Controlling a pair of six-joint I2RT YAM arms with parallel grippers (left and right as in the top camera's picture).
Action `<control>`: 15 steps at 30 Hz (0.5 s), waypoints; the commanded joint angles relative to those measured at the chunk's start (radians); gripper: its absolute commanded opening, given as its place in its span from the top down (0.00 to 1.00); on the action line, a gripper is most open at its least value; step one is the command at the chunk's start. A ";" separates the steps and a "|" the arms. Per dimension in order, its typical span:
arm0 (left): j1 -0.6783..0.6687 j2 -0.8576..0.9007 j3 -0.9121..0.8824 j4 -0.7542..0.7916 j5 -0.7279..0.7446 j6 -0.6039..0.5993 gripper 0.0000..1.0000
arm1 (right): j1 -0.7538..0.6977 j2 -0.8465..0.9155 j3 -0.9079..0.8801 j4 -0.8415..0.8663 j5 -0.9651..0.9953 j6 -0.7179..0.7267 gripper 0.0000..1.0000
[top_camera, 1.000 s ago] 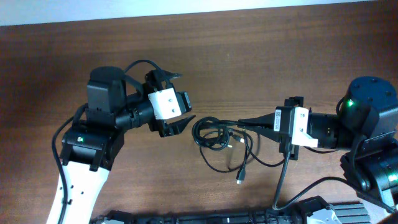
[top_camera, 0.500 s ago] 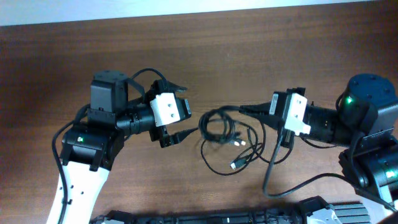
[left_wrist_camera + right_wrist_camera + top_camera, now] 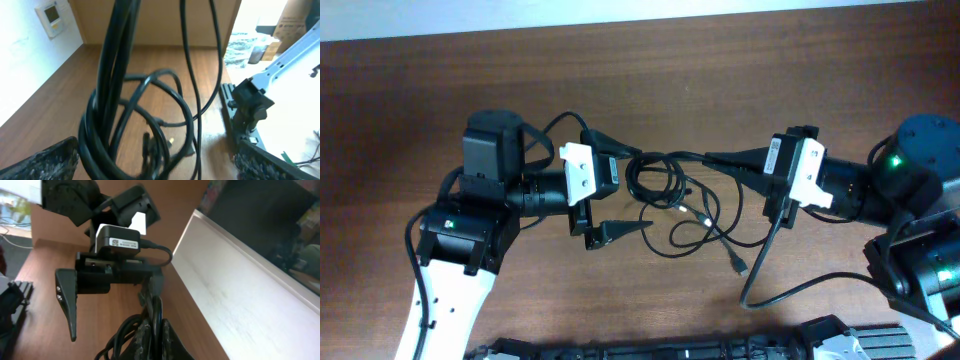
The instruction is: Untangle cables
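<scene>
**A:** Where are the cables?

**B:** The cables point(image 3: 670, 195) lie around the middle of the table point(image 3: 770, 70), about halfway between its left and right edges and between the two arms

**A:** What do they look like?

**B:** They are thin black cords in one tangle. Several rounds are coiled tight on the left side, and looser loops spread to the right and toward the near edge. One strand trails out to a small plug end point(image 3: 740, 268), the part closest to that near edge. In the left wrist view, some strands rise steeply and run out of the top of the picture

**A:** And the right gripper?

**B:** The right gripper point(image 3: 708, 157) has its jaws pinched together on a strand at the far right of the tangle. Its own camera shows the cord running in between the closed tips

**A:** The left one?

**B:** The left gripper point(image 3: 641, 189) is spread wide, with one finger on the far side of the tight coil and one on the near side. Its fingers point(image 3: 47, 160) show in the bottom corners of its own view, with the coil hanging between them. I cannot tell whether either one touches a cord
</scene>
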 commanded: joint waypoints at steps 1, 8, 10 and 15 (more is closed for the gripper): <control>-0.002 -0.004 0.010 0.005 0.044 -0.010 0.08 | -0.003 -0.001 0.009 0.015 -0.078 -0.001 0.95; -0.002 -0.004 0.010 0.005 0.021 -0.010 0.91 | -0.003 -0.001 0.009 0.033 -0.077 -0.001 0.95; -0.002 -0.004 0.010 0.005 -0.014 -0.010 1.00 | -0.003 -0.001 0.009 0.032 -0.077 -0.001 0.95; -0.002 -0.004 0.010 0.048 -0.178 -0.011 1.00 | -0.003 0.002 0.009 -0.077 0.060 0.008 0.95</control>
